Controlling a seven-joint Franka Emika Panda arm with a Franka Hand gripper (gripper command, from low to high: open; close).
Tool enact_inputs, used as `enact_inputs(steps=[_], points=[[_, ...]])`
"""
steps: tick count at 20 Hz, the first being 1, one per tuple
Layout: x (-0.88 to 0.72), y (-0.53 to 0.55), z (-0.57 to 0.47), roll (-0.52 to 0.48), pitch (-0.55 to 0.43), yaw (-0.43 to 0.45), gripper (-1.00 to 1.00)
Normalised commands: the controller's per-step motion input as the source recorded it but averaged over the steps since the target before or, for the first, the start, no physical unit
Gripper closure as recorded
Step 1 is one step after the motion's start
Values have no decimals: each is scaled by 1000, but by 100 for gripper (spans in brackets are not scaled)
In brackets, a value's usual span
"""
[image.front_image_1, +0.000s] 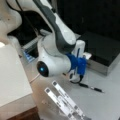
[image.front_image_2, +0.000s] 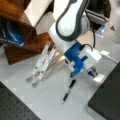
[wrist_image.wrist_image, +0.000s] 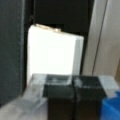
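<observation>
The gripper (image.front_image_2: 75, 72) hangs low over the white desk (image.front_image_2: 50, 95), its tip at a white object beside the black box, not over the black pen (image.front_image_2: 68, 92) that lies flat on the surface; in a front view the same pen (image.front_image_1: 91, 87) shows to the right of the gripper (image.front_image_1: 72, 76). In the wrist view the 2 dark fingers (wrist_image.wrist_image: 61, 96) stand pressed together with no gap and nothing between them, so the jaws are clenched and empty. The pen's long axis lies along the desk: in a front view it runs from a little below the gripper in the picture down toward the bottom left, and in a front view it runs from near the gripper out to the right and slightly down. Which end carries the tip I cannot tell. Risks, as I judge them: with the jaws pressed together this close to the white object, a further push would press on it or knock it, and a round pen would likely roll or skid away if touched. A folding metal stand (image.front_image_2: 41, 63) lies near on the desk, beside the wooden shelf (image.front_image_2: 27, 47), and the black box (image.front_image_1: 105, 50) sits behind; a wide sweep of the arm could clip either. The cable (image.front_image_2: 93, 32) trailing from the wrist could also snag.
</observation>
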Motion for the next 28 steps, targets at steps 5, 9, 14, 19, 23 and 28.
enact_inputs(steps=[5,9,14,19,23,28], points=[[236,-38,-69,109,-37,-29,-100],[264,-32,-78,114,-32,-27,-100],[265,-9,-73,124,-25,-27,-100],[234,19,-53,127,-31,-34,-100],[180,43,-41,120,-34,-33,-100],[143,36,-40,116,-28,-31,-100]])
